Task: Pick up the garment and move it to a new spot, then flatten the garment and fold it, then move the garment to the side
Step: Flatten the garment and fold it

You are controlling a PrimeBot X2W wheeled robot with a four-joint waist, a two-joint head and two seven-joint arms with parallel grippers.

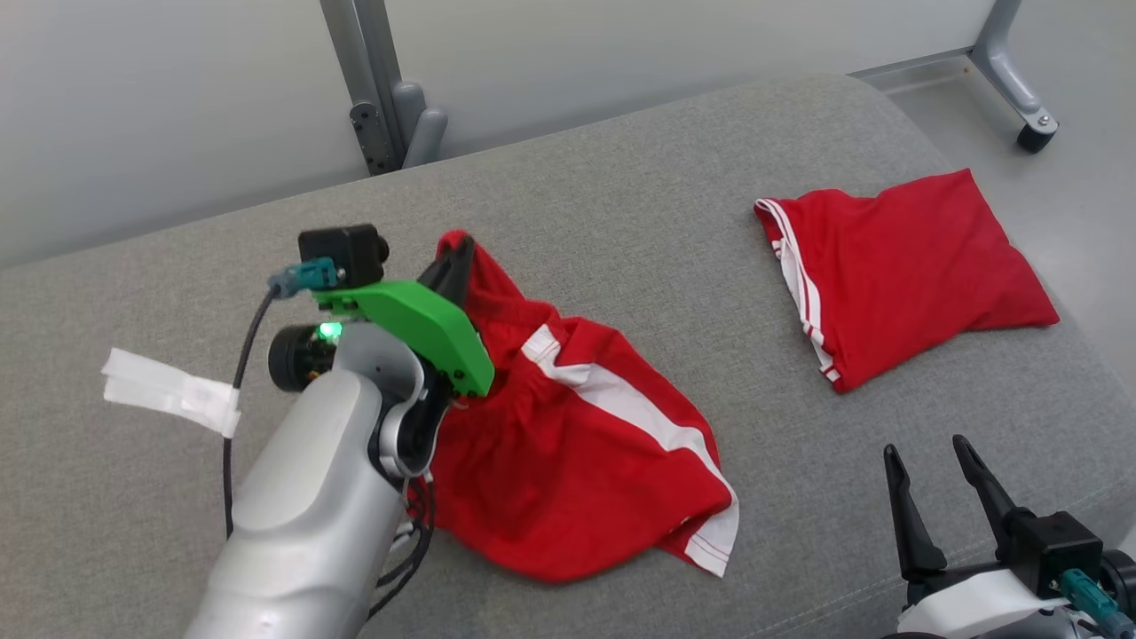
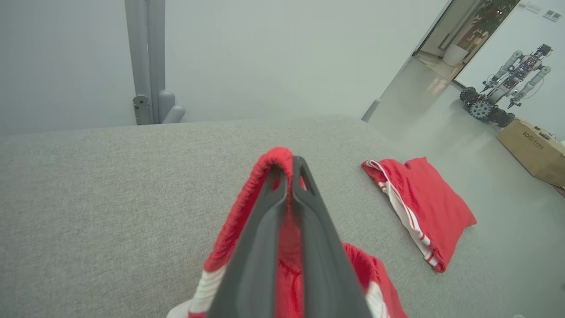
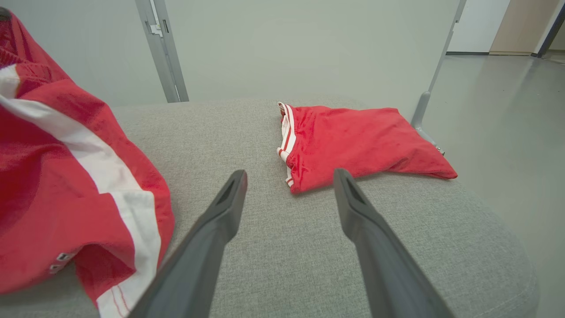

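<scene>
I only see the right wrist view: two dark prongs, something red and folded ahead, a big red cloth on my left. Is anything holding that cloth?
Observer: Yes. The left gripper is shut on the elastic waistband of those crumpled red shorts, holding that edge up off the grey cushion.
Operator: Anything else lying on the cushion?
Observer: The folded red shorts, right of that arm.
Operator: And further off?
Observer: Past the folded red shorts, a cardboard box and another wheeled robot stand on the floor.

grey cushion (image 1: pixel 621 177): crumpled shorts (image 1: pixel 568 461), folded shorts (image 1: pixel 905 266)
</scene>
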